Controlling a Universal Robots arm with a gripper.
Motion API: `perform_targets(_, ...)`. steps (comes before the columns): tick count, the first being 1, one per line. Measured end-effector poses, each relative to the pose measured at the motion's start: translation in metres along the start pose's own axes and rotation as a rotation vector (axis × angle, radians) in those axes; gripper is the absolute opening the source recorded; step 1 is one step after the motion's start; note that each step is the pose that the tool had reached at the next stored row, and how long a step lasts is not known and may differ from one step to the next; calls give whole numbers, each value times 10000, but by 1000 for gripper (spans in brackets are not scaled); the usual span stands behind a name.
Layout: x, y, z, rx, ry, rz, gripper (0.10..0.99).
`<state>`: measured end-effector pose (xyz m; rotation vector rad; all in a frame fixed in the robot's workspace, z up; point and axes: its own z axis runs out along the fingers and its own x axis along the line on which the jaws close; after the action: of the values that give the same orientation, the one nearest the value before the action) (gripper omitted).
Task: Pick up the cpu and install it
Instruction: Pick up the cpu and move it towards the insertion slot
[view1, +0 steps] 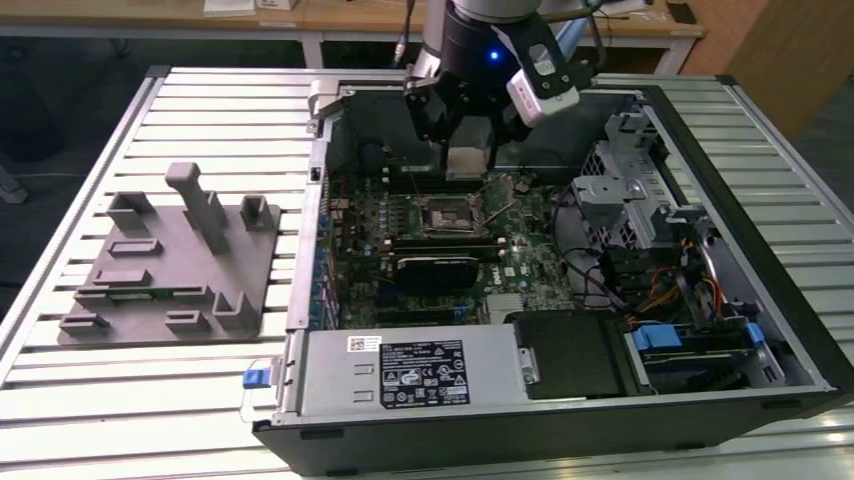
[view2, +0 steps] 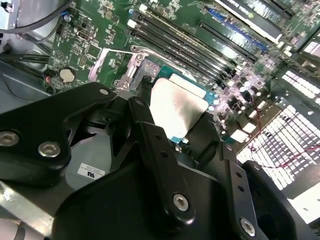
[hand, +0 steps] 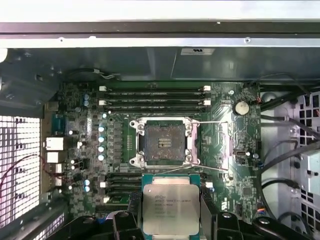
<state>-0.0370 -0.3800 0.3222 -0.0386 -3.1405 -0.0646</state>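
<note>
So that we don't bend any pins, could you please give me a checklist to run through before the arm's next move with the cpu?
1. The cpu clamped in the gripper: ok.
2. The socket uncovered, nothing lying in it: ok.
3. The cpu edges parallel to the socket frame, in the first wrist view: ok.
4. The cpu centred over the socket: cannot tell.
5. Corner marks matched: cannot tell.

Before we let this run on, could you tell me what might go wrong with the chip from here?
The gripper holds the chip by its edges only; a slip could drop it onto the board. The open socket has bare contacts, so a tilted or offset landing might damage them. A thin metal lever lies along the socket edge nearest the chip and could snag.
</note>
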Motion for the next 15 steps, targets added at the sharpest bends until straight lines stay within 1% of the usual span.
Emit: perform_targets(15, -8, 73, 273, 4, 25, 1, 541)
